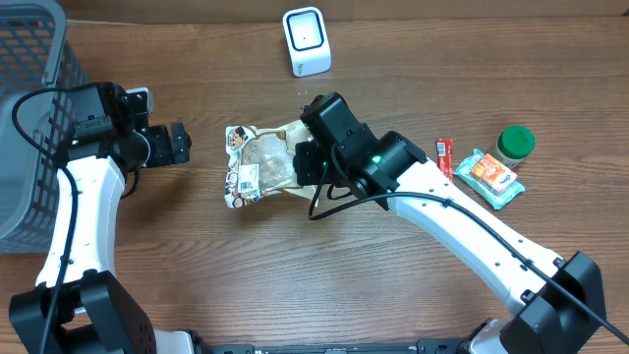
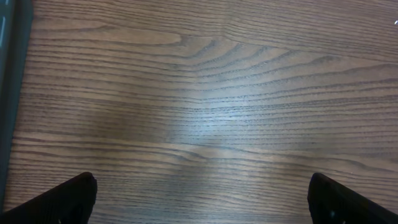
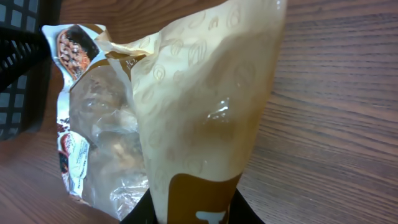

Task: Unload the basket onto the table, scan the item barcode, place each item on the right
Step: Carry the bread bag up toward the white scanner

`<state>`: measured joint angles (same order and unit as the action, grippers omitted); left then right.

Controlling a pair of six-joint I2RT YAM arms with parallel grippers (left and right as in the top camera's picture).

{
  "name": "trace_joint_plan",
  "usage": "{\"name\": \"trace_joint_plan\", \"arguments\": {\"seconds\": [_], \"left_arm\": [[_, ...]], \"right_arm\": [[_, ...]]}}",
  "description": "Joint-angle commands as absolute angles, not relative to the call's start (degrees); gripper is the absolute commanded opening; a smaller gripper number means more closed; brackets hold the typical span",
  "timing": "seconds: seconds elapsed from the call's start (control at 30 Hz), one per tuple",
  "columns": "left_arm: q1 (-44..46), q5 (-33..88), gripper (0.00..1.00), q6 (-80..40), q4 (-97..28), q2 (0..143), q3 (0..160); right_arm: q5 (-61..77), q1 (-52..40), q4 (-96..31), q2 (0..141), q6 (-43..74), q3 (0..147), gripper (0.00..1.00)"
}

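At the far left of the worktop point(image 1: 295, 285) stands a grey mesh basket point(image 1: 29, 118). Just right of it, the left claw point(image 1: 180, 144) hangs over bare wood. Its fingers are spread wide apart with nothing between them, and it sits clear of the snack bag point(image 1: 257, 167). That bag is held up over the middle of the worktop, with a white printed label point(image 1: 246, 180) facing up at its lower left end. The right claw point(image 1: 307, 162) is clamped on the bag's right end. In the right wrist view, the bag's crumpled tan film rises straight out from between the two fingers. Behind the bag and apart from it sits a white scanner point(image 1: 307, 41). Further right lie a red stick packet point(image 1: 445, 157), a green-and-orange packet point(image 1: 491, 177) and a green-lidded jar point(image 1: 514, 144).
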<state>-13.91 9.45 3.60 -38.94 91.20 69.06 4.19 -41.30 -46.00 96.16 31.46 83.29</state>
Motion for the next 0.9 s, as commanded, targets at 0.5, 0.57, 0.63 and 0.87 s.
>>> {"name": "trace_joint_plan", "arguments": {"seconds": [0.5,0.57,0.63,0.87], "left_arm": [[-13.8,9.9,1.0,4.3,-38.7,91.5,69.9],[-13.8,9.9,0.99,4.3,-38.7,91.5,69.9],[-13.8,9.9,1.0,4.3,-38.7,91.5,69.9],[-13.8,9.9,0.99,4.3,-38.7,91.5,69.9]], "right_arm": [[4.4,-41.4,-44.0,94.7,31.0,84.5,0.04],[4.4,-41.4,-43.1,94.7,31.0,84.5,0.04],[4.4,-41.4,-41.0,94.7,31.0,84.5,0.04],[4.4,-41.4,-29.9,94.4,28.5,84.5,0.04]]}}
